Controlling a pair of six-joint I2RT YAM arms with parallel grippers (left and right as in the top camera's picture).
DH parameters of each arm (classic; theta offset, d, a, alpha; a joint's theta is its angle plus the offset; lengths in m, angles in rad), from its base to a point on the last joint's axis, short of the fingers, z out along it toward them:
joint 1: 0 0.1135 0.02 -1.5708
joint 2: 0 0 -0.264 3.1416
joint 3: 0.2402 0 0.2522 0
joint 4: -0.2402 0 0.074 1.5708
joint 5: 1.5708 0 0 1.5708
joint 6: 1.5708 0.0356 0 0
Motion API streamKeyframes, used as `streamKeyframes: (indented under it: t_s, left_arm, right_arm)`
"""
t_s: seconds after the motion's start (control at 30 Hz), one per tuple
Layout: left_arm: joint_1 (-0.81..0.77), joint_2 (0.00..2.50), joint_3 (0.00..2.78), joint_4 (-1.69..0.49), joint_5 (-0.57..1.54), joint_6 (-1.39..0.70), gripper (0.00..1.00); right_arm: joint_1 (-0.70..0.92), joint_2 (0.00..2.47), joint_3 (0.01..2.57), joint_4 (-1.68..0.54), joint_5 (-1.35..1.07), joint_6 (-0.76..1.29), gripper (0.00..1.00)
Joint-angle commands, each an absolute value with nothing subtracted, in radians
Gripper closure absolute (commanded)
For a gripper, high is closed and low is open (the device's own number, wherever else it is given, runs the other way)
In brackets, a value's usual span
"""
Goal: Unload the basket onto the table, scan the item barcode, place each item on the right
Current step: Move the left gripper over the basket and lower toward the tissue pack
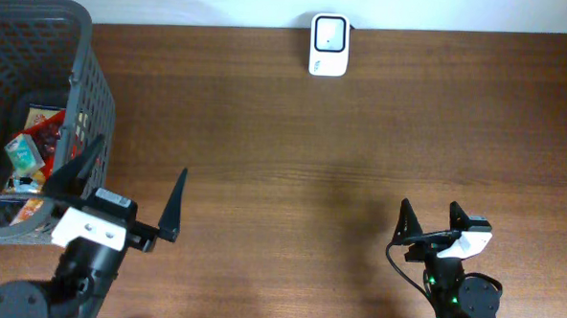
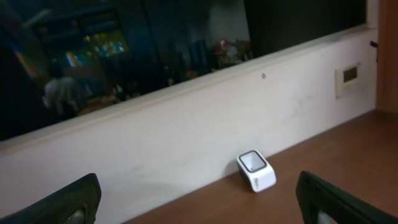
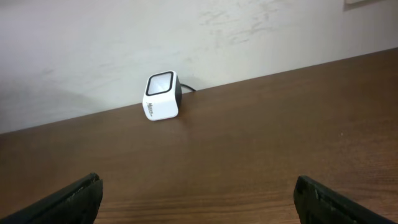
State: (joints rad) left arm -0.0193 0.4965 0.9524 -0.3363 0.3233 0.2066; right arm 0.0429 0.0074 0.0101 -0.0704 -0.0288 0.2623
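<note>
A white barcode scanner with a dark window stands at the table's far edge against the wall; it also shows in the left wrist view and in the right wrist view. Several colourful packaged items lie in the grey basket at the far left. My left gripper hovers open beside the basket's near right corner, nothing between its fingers. My right gripper stands open and empty near the front edge on the right, its fingers wide apart over bare wood.
The brown wooden table stretches between the basket and the scanner. A white wall runs behind the table, with a dark window above it. The scanner's cable leaves behind it toward the wall.
</note>
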Motion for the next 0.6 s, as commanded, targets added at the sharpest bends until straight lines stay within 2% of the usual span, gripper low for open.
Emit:
streamKeyframes:
  t_s: [0.0,0.13,0.33,0.47,0.57]
  left_arm:
    - [-0.021,0.554,1.021,-0.362,0.352,0.194,0.01]
    - [-0.021,0.752,1.262,-0.618,0.237,0.126,0.01]
    - [-0.021,1.115,1.624,-1.071,0.289,0.128,0.01]
    - [-0.021,1.250,1.714,-1.147,0.221,0.119,0.01]
    - [-0.021,1.310,1.752,-1.150,0.047,0.012,0.01]
  right_arm:
    - [0.047,0.007,0.006,-0.075,-0.045,0.271,0.01]
    - [0.047,0.007,0.006,-0.075,-0.045,0.271,0.02]
    - [0.047,0.007,0.006,-0.075,-0.045,0.271,0.02]
    - [0.047,0.007,0.006,-0.075,-0.045,0.271,0.02]
    - [0.047,0.007,0.006,-0.075,-0.045,0.271,0.02]
